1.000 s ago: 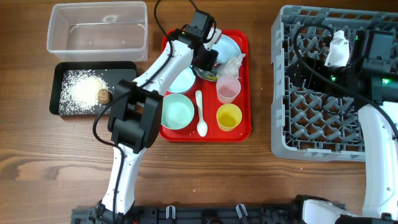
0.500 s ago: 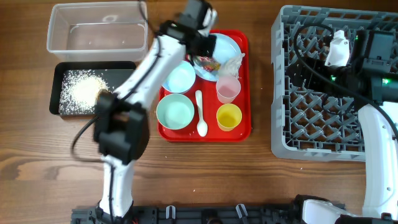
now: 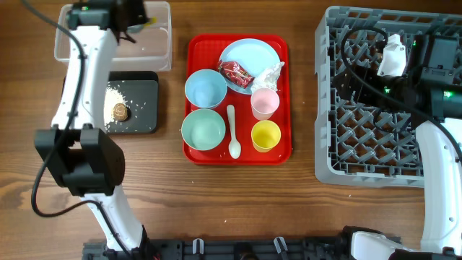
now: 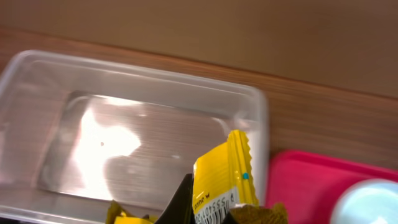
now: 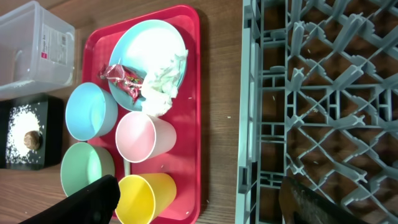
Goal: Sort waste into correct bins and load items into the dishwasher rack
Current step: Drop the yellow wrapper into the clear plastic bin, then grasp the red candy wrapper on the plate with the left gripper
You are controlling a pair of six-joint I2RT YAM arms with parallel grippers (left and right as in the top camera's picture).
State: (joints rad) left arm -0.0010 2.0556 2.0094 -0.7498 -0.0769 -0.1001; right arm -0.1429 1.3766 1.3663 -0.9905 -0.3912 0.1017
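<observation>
Yellow wrapper [image 4: 222, 177] now seemingly over tub [image 4: 93, 143].

Nothing reads clearly: barcode digits [image 4: 209, 205] on the yellow wrapper [image 4: 225, 168] and a red label [image 5: 44, 55] on the clear tub [image 5: 25, 28] blur.

**Four Containers on a Wooden Bench**

The brown wood-grain bench [image 3: 289, 209] carried four things directly. A clear plastic rectangular tub [image 3: 155, 54] sat at the far left. Just in front of it, edges nearly touching, lay a shallow black rectangular tray [image 3: 148, 90], partly hidden by an arm in the overhead view. A flat red serving tray [image 3: 283, 101] rested near the middle, just beside both, with a narrow strip of wood between. A large square grey plastic lattice crate [image 3: 361, 144] stood at the right, apart from the red tray, reaching the picture's right edge.
</observation>
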